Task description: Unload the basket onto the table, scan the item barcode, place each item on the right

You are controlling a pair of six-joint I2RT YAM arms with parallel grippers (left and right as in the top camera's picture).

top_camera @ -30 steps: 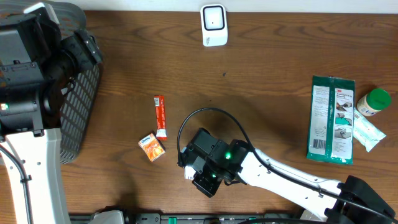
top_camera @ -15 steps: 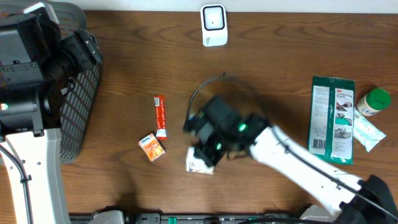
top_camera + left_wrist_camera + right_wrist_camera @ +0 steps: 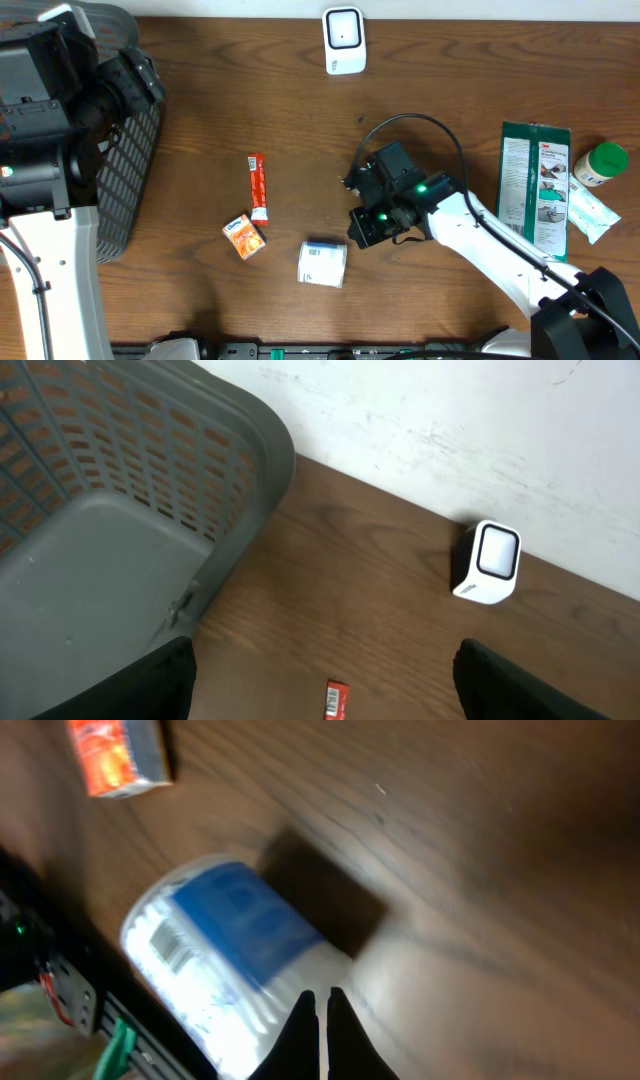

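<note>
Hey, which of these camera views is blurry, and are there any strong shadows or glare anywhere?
Right wrist: smeared and soft, the blue-and-white container and orange box both blurred, a dark shadow beside the container. Overhead: sharp, evenly lit, no obvious glare on the table. Left wrist: fairly crisp on the basket and scanner, nothing blown out.

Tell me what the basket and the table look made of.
Basket: matte grey plastic, judging by its moulded, slotted walls and rounded rim. Table: brown wood grain with a slight sheen. Whether it is solid wood, veneer or laminate cannot be told.
</note>
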